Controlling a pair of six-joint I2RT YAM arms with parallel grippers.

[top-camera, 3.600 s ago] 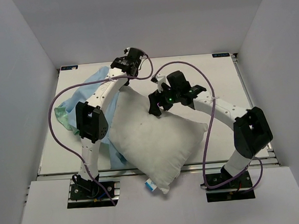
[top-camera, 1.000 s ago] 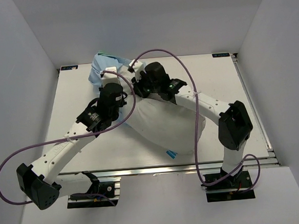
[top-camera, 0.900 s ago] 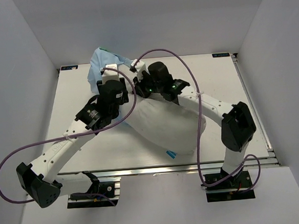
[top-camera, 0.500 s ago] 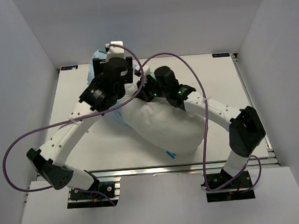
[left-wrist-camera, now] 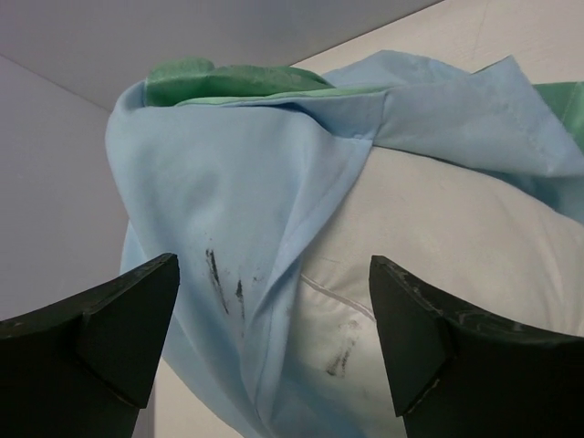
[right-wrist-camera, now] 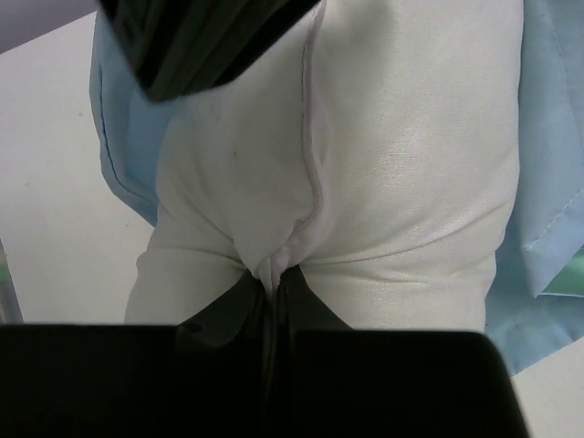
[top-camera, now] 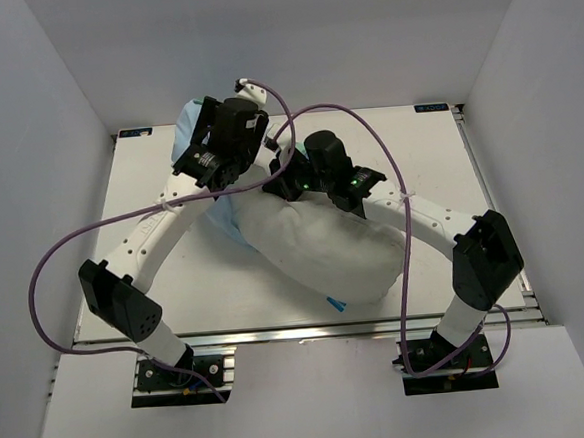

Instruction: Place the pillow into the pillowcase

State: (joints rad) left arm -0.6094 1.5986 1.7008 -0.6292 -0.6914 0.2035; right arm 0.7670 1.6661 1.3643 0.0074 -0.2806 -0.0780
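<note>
The white pillow (top-camera: pixel 324 247) lies slantwise on the table, its blue tag (top-camera: pixel 335 302) at the near corner. Its far end is partly wrapped in the light blue pillowcase (top-camera: pixel 192 144). My right gripper (top-camera: pixel 287 175) is shut on the pillow's seam (right-wrist-camera: pixel 272 274), with the pillow (right-wrist-camera: pixel 401 164) bulging ahead and the pillowcase (right-wrist-camera: pixel 123 137) on both sides. My left gripper (left-wrist-camera: pixel 274 260) hangs open above the covered end, touching nothing. Below it the pillowcase (left-wrist-camera: pixel 219 182) drapes over the pillow (left-wrist-camera: pixel 456 246). A green fold (left-wrist-camera: pixel 228 80) shows at the top.
The white table (top-camera: pixel 449 168) is boxed in by grey walls at the left, back and right. Purple cables (top-camera: pixel 64 255) loop from both arms over the table. A dark part of the left arm (right-wrist-camera: pixel 210 36) crosses the top of the right wrist view.
My left gripper has opened and let go of the pillowcase, and its arm has swung up towards the back left. The right gripper has closed on the pillow and has shifted slightly right.
</note>
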